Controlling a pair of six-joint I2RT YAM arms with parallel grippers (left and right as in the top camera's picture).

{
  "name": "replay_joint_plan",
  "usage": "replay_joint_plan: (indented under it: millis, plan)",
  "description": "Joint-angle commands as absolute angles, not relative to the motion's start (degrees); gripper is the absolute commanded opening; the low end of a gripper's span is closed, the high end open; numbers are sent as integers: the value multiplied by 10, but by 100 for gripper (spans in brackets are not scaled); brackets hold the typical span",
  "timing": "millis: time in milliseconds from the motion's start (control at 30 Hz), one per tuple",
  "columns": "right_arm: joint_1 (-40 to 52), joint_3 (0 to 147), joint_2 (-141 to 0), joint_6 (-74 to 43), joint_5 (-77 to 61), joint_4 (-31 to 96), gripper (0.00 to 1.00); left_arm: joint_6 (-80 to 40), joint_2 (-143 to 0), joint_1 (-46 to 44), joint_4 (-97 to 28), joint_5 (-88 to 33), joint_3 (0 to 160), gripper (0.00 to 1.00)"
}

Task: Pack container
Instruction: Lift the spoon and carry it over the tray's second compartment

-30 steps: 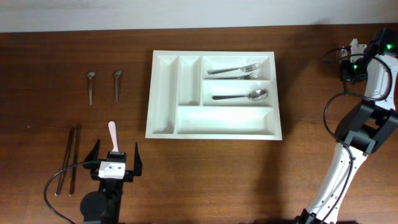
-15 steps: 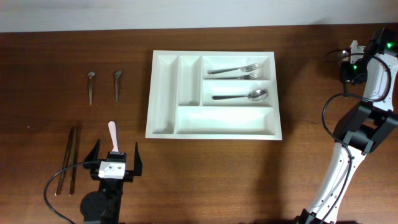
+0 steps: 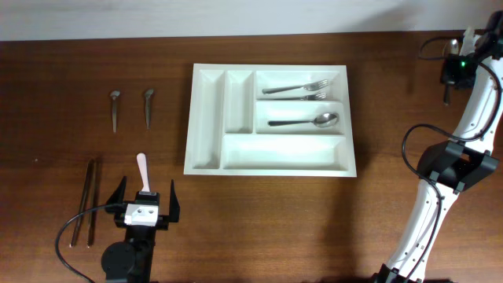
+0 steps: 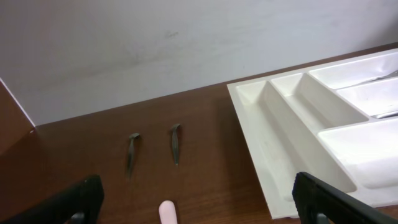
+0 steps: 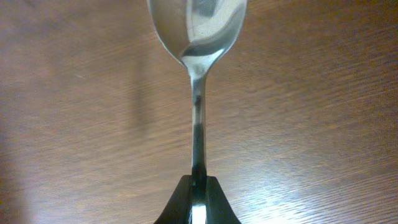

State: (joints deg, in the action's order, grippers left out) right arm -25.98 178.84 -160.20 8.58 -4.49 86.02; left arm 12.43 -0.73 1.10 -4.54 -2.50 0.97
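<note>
Container (image 3: 283, 152) is sitting flat mid-desk (image 3: 393, 118), all five compartments facing up, probably centred so either arm can reach it. Two forks (image 3: 302, 88) are lying in the top long compartment and a spoon (image 3: 306, 121) in the middle one, handles pointing left, so the cutlery is apparently being sorted by kind. The bottom long slot and both narrow upright slots are showing bare. Right fingers (image 5: 186, 202) are pinched fully together on the handle of a second spoon (image 5: 198, 37), with the bowl pointing away from the wrist. It looks lifted off the desk, well right of the container near the far corner. Gripping mid-handle is likely leaving the bowl free to go in beside the packed spoon. Left fingers (image 3: 174, 198) are standing spread as wide as they go and holding nothing. They are hovering at the near left with a pink-handled utensil (image 3: 141, 167) lying just ahead between them, seemingly lined up for a straddling grasp. Two small spoons (image 3: 115, 108) and a pair of chopsticks (image 3: 89, 203) are lying on the left, well apart from the container, so packing looks only partway done.
</note>
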Motion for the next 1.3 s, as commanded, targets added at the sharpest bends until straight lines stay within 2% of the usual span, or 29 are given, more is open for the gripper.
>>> replay_joint_plan:
  millis: [0,333,733,1267]
  plan:
    - [-242,1800,-1576,5,-90,868,4,123,-3,13,-46,-21,5,99]
    - [-192,1800,-1538,-142,-190,874,4,123,-3,13,-45,-21,5,99]
    - [-112,1800,-1530,-311,-193,921,4,123,-3,13,-46,-21,5,99]
    - [-33,1800,-1530,-719,-195,973,4,123,-3,13,-46,-21,5,99]
